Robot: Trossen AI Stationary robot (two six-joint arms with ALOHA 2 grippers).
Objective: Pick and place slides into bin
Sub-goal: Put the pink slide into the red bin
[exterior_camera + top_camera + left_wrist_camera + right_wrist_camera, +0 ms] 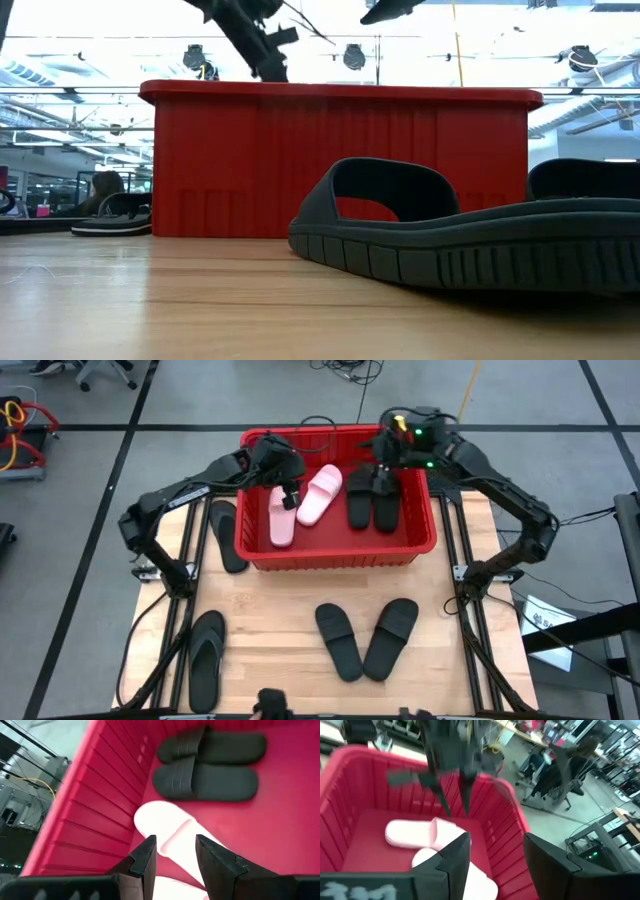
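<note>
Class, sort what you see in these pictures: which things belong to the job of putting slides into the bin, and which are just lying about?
Job:
red bin
pink slides, inside
black slides in bin
black slides on table
left gripper
right gripper

Lying about:
flip-flops on table
floor cables
office chair

No text, label or number can be read on anything in these views.

1. Two dark, jointed arms, black cables trailing along their links
2. Green lights glowing at the right arm's wrist
3. Each gripper ends in two dark, wedge-shaped fingers [145,862]
</note>
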